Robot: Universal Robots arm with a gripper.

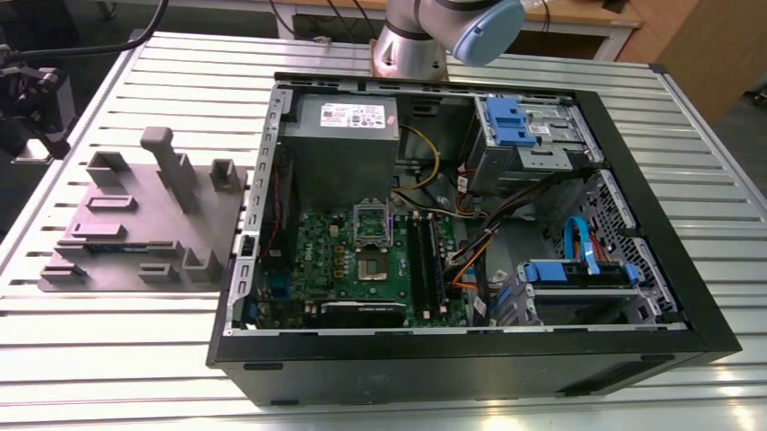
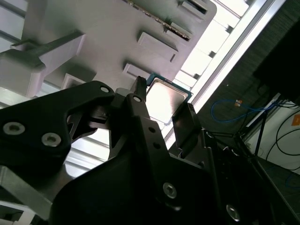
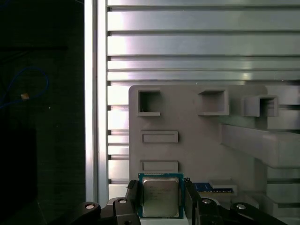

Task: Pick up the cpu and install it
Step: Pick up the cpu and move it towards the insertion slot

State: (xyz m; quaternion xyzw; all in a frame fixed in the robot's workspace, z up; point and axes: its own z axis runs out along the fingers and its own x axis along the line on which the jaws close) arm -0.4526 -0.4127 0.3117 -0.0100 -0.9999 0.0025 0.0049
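In both wrist views the cpu [image 3: 161,197] [image 2: 164,99], a small square silver chip with a green rim, sits between my two black fingers [image 3: 132,193]. My gripper [image 3: 161,194] [image 2: 164,101] is shut on its two opposite edges and holds it flat, above the grey parts fixture [image 3: 197,150]. In the exterior view the gripper [image 1: 30,94] shows as a dark shape at the exterior view's left edge, above the table beside the fixture [image 1: 144,224]. The open computer case [image 1: 468,224] holds the green motherboard [image 1: 330,256], with its dark square socket [image 1: 372,262].
The fixture has raised blocks and posts [image 1: 168,162] and a memory stick [image 3: 211,188] lying on it. The slatted metal table [image 3: 197,47] ends just beyond the fixture, with dark floor and cables past its edge. Inside the case are cables, blue drive brackets [image 1: 509,117] and the power supply [image 1: 341,121].
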